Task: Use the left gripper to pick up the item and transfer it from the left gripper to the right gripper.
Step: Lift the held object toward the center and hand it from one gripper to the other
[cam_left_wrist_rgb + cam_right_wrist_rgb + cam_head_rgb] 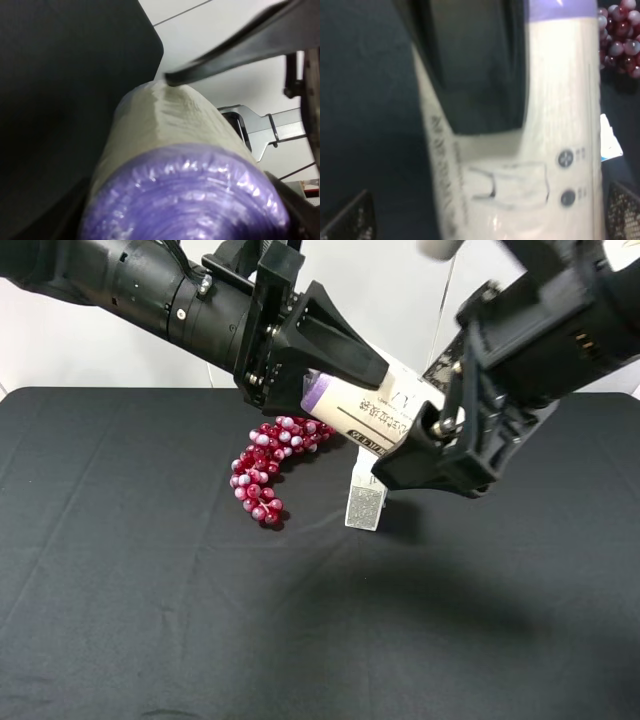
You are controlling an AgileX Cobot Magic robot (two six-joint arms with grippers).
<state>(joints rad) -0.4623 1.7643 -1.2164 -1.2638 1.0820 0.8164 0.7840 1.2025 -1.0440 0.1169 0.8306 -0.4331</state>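
Left gripper, a black two-fingered claw, is clenched on the lilac-purple end of the cylindrical cream-labelled roll, held tilted in the air above the black cloth table. Right gripper, a black claw on the bulkier arm, straddles the roll's opposite end. In the blurred right wrist view its textured pads appear spread, not pressing the label. Red grape bunch and white-and-grey carton lie below

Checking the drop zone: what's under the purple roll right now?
Beneath the raised roll lie the grape bunch and a small carton on the black cloth; the carton's upper part is covered.
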